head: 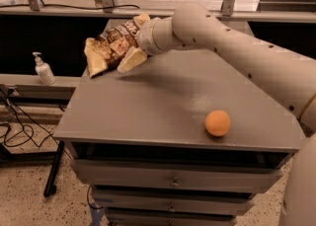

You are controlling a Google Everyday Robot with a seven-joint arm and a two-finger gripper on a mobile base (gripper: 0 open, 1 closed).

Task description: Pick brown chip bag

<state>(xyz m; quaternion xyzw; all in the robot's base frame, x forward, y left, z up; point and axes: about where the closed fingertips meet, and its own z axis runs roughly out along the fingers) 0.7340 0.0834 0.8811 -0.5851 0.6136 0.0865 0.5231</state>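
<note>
- Setting: a robot lab or workshop, where a grey metal drawer cabinet [173, 180] serves as my bench.
- Loose cables [15, 131] trail over the speckled floor [29, 205], and a pump bottle [43, 69] stands on a side ledge.
- My gripper [129, 42], at the cabinet's far left corner, starts to close on the brown chip bag [109, 47].

One camera, high and close in front, looks down across the table [163, 96]. Pincer [129, 43] far-left, starting to close on the brown chip bag [104, 48].

Four things, one apiece.
One brown chip bag [106, 47], one orange ball [217, 123], one pump bottle [43, 69], one gripper [134, 41] starting to close on the bag, upper left.
</note>
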